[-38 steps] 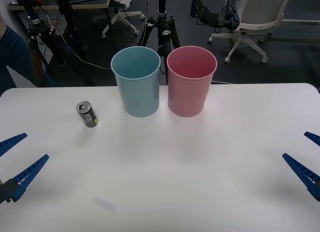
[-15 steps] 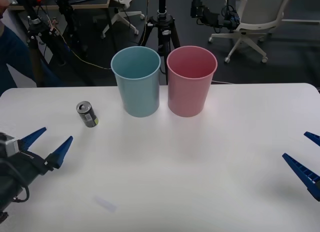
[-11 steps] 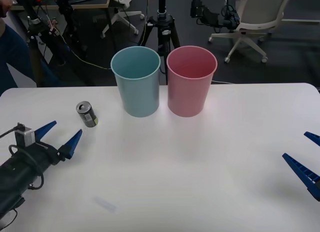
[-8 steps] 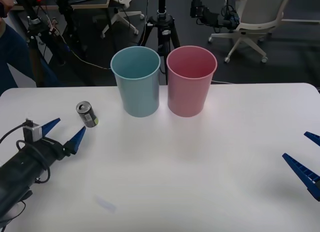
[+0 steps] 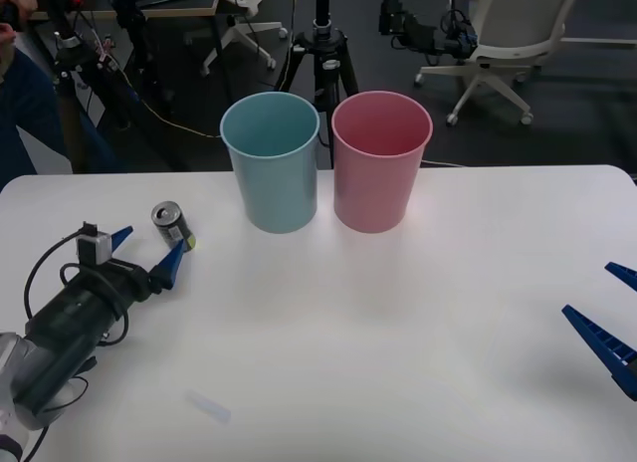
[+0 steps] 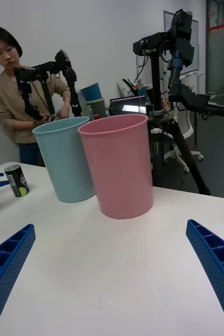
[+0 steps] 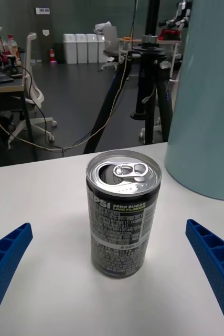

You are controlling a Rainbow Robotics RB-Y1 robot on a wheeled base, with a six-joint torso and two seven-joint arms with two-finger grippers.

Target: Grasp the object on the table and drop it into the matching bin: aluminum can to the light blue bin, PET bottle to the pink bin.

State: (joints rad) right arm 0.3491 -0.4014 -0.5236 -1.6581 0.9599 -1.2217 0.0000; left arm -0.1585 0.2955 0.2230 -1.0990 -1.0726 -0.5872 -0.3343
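The aluminum can, small and dark grey with a silver top, stands upright at the left of the white table. My left gripper is open just in front of it, its blue fingers spread wider than the can and not touching it. The light blue bin and the pink bin stand side by side at the table's far middle, to the right of the can. My right gripper is parked open at the right edge, facing the bins and the can.
A small clear scrap lies on the table near the front left. Behind the table stand a black tripod and an office chair. The light blue bin's wall rises close beside the can.
My left arm has reached forward from the front left corner to the can, staying open. The can, both bins and the right arm have not moved.
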